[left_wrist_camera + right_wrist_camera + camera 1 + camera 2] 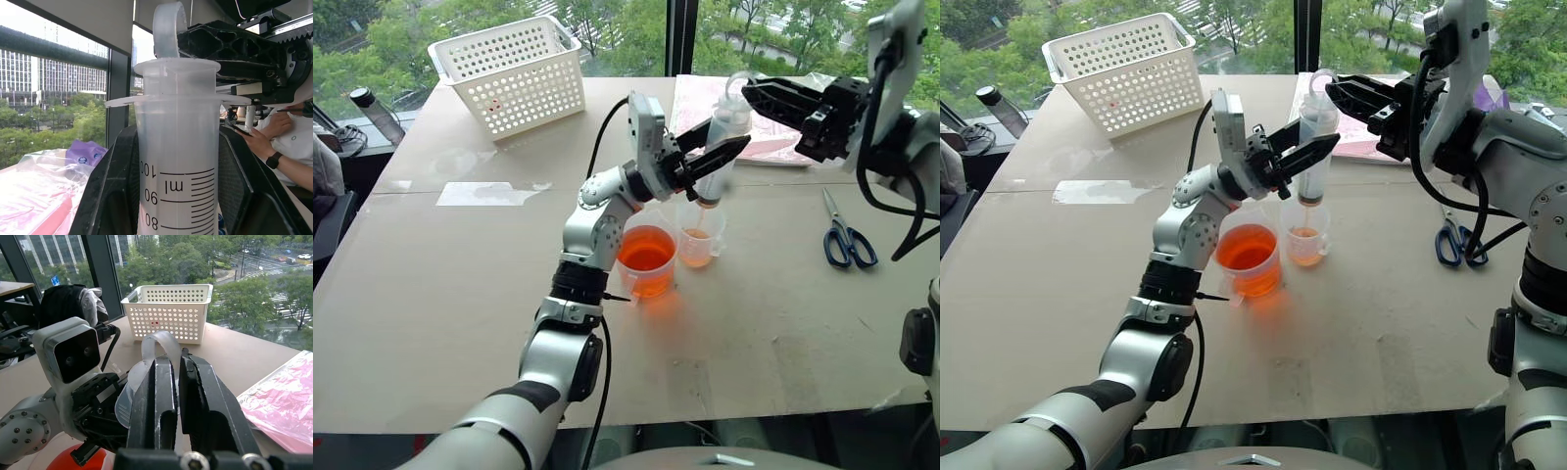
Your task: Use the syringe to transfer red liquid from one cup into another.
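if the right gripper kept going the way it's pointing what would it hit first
Probably the syringe: the right gripper, its jaws shut, already sits at the plunger's top ring. Past that, likely the white basket, though depth is unclear.

- Syringe [721, 137]: clear, graduated barrel, upright, nozzle down over my smaller cup.
- Smaller cup [699, 239]: clear, shallow red liquid [696, 251].
- Handled beaker [647, 260]: wider, orange-red contents, touching smaller cup's left.

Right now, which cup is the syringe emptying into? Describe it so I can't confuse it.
Near the middle of the brown cardboard-covered table stand two clear plastic cups side by side. The target is the smaller, narrower clear cup, directly beneath the large clear syringe; unlike the wider handled beaker, it holds only a little orange-red liquid.
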Robot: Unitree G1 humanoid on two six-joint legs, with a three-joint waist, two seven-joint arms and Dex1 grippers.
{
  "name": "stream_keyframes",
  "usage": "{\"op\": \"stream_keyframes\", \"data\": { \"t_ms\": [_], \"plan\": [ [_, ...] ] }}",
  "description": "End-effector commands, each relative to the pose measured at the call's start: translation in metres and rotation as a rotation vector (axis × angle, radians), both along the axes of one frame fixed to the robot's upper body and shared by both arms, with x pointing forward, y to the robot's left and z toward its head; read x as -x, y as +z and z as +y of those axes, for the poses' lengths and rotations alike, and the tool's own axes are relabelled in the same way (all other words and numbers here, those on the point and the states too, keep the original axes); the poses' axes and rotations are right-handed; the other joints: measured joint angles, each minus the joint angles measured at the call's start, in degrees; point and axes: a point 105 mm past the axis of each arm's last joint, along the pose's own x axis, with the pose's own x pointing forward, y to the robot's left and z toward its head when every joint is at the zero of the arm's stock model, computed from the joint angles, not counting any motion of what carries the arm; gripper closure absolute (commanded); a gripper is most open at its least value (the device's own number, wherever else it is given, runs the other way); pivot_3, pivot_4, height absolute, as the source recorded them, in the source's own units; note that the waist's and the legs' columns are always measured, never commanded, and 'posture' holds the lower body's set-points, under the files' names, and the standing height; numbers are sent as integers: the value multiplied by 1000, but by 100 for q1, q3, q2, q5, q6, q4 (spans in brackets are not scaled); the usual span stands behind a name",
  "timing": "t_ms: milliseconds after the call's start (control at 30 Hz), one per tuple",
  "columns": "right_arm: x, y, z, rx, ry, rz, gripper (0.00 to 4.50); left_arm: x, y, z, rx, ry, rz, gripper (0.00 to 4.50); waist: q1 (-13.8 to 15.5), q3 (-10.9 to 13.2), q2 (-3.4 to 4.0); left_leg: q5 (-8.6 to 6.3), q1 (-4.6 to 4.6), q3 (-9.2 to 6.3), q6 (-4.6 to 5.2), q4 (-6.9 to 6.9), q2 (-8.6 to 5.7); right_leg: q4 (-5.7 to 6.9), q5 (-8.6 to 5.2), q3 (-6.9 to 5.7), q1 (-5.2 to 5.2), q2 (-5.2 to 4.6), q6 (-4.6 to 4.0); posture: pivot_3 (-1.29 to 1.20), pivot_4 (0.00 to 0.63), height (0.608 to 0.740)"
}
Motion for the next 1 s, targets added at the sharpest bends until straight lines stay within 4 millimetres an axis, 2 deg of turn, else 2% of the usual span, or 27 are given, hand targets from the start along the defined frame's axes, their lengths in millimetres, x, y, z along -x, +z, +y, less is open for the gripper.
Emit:
{"op": "stream_keyframes", "data": {
  "t_ms": [33,233,333,400,467,633,800,1000],
  "plan": [
    [5,-18,6,69,30,67,4455,6,36,6,85,14,-109,3069,-2,0,0,0,0,0,0,0,0,0,0,0,0,0,0,0,150,740],
    [6,-22,4,94,31,80,4455,6,37,8,90,14,-108,3069,1,0,0,0,0,0,0,0,0,1,0,0,0,0,0,0,150,740],
    [7,-16,4,71,48,52,3507,6,36,7,91,14,-108,3069,-2,0,0,0,0,0,0,0,0,1,0,0,0,0,0,0,150,740],
    [16,-10,6,40,116,41,2461,7,36,7,90,14,-109,3069,-4,0,0,0,0,0,0,1,0,1,0,0,0,1,0,0,150,740],
    [17,-1,3,-8,120,19,1676,6,37,7,91,16,-110,3069,-3,0,0,0,0,0,0,2,0,1,0,1,-1,0,0,0,150,740],
    [16,17,-11,-92,109,-19,1676,7,41,9,104,19,-111,3069,20,0,-1,0,-2,-1,0,7,0,1,0,-2,1,-1,0,0,150,740],
    [12,29,-30,-167,73,-33,1676,16,64,14,144,21,-128,3069,14,0,-1,0,-5,-2,0,7,0,2,0,-2,0,0,0,0,150,740],
    [3,26,-46,-206,11,-19,1676,26,85,34,139,85,-84,3069,-11,-1,0,0,-5,-2,0,7,1,3,0,-1,1,0,0,0,150,740]
  ]
}}
